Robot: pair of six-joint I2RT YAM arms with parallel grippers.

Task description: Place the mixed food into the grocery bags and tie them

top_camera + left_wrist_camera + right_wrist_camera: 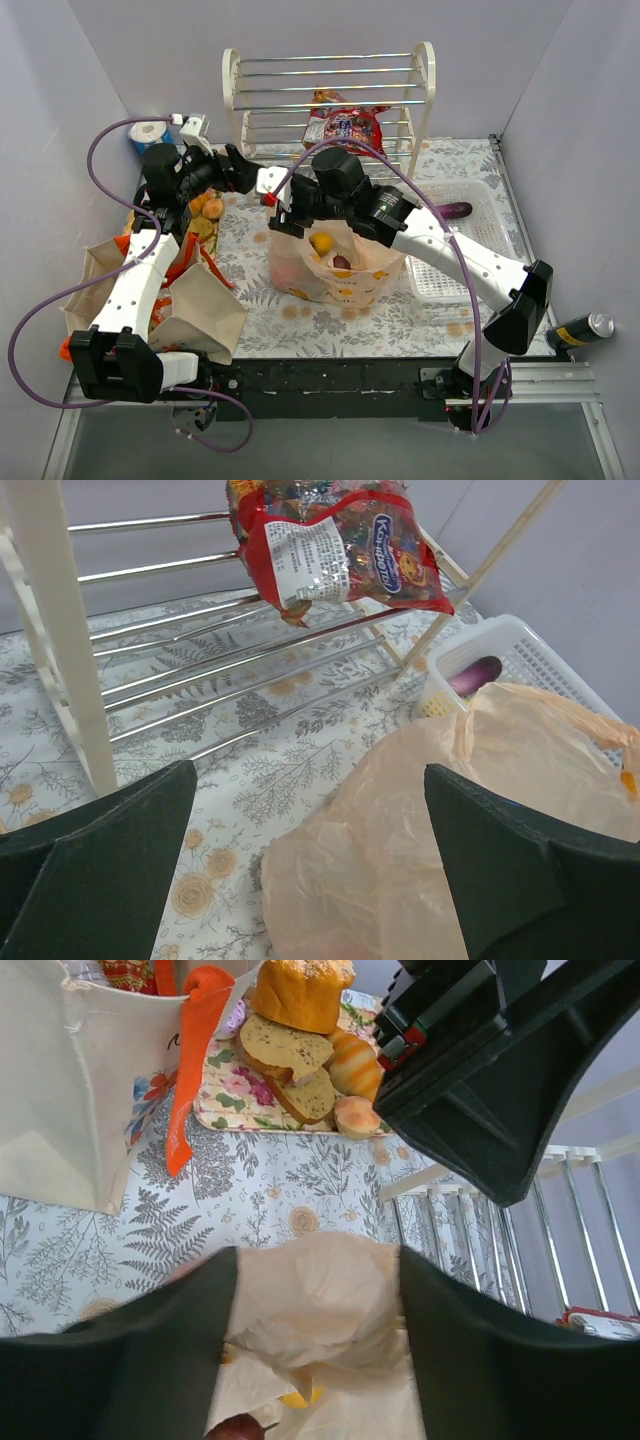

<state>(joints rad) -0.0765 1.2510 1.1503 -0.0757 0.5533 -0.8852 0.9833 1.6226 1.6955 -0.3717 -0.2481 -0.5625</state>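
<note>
The left gripper (310, 780) hangs spread wide beside the plastic bag (348, 280) on the counter (400, 322); the right gripper (315, 1265), also spread, straddles its rim above fruit (322, 242).

**Three views, one bag in common**

Top external: high, behind the arm bases, tilted down, takes in the whole table (330, 325) from far off.

Left wrist: low and close, faces across the plastic bag (430, 820) toward the rack (60, 630) and the red snack packet (340, 550). The white basket (540, 660) is at right.

Right wrist: steep look down, very near the bag's mouth. The tote (70, 1090) and pastries (295, 1045) run along the top edge.

Shared: the bag shows in all three. Rack, packet and basket show in top and left wrist. Tote and pastries show in top and right wrist.
</note>
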